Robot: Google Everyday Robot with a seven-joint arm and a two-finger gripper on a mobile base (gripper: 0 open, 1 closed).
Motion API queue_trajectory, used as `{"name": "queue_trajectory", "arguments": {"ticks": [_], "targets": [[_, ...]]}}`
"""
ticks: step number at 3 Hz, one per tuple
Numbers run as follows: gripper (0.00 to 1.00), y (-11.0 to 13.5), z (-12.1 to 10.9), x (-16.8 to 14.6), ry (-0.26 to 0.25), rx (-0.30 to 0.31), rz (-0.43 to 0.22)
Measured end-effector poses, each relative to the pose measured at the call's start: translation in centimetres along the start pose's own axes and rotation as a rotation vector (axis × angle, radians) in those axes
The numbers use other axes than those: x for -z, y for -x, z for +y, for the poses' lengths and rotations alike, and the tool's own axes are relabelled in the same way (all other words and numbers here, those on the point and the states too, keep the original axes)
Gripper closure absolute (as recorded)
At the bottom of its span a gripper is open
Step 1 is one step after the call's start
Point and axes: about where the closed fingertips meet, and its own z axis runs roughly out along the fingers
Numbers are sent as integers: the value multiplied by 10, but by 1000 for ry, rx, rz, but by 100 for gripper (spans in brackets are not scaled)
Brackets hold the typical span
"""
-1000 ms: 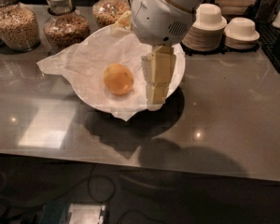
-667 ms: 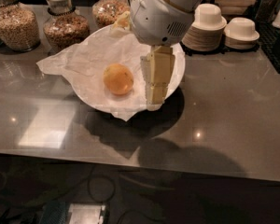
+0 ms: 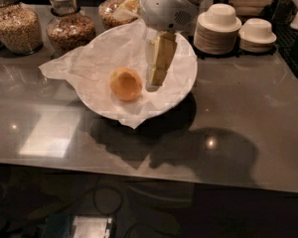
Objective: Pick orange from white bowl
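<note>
The orange (image 3: 125,84) lies in the wide white bowl (image 3: 186,86), left of its centre, on the crinkled white paper lining (image 3: 84,63). My gripper (image 3: 156,81) hangs down from the white wrist housing (image 3: 166,6) over the bowl. Its tip is just right of the orange, apart from it and a little above the paper. Nothing is seen held in it.
The bowl stands on a dark glossy counter (image 3: 248,113). Glass jars of grains and nuts (image 3: 17,24) line the back left. Stacks of small white bowls and plates (image 3: 218,29) stand at the back right. The counter's front edge runs along the bottom.
My gripper has shifted a little left, closer to the orange. The orange and the bowl have not moved.
</note>
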Motion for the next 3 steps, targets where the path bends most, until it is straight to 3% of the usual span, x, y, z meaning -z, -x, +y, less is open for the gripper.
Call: {"name": "queue_trajectory", "arguments": {"ticks": [1, 2, 3], "targets": [[0, -4, -36, -1, -39, -23, -16], [0, -1, -56, -13, -63, -32, -23], [0, -6, -61, -39, -43, -65, -69]]}}
